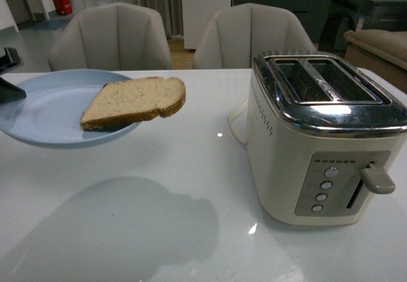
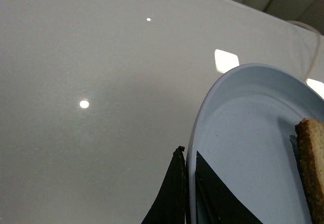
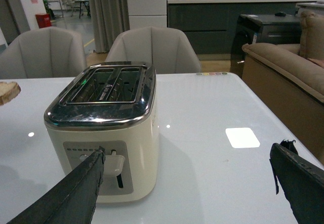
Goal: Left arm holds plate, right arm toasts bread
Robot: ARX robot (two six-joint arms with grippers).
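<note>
The pale blue plate [image 1: 44,113] hangs above the white table at the left, casting a shadow below it. My left gripper [image 1: 7,81] is shut on its rim at the frame's left edge; in the left wrist view its dark fingers [image 2: 174,193] pinch the plate's rim [image 2: 195,133]. The bread [image 1: 135,101] lies on the plate with its rounded end over the rim toward the toaster; its crust [image 2: 311,168] shows in the left wrist view. My right gripper [image 3: 190,150] is open, held in front of the toaster [image 3: 104,143], nothing between its fingers.
The cream and chrome toaster [image 1: 324,135] stands at the table's right with two open slots [image 1: 321,78] and its lever [image 1: 376,180] facing me. A cord [image 1: 236,126] runs behind it. Two grey chairs [image 1: 111,37] stand behind the table, a sofa [image 3: 288,67] to the right.
</note>
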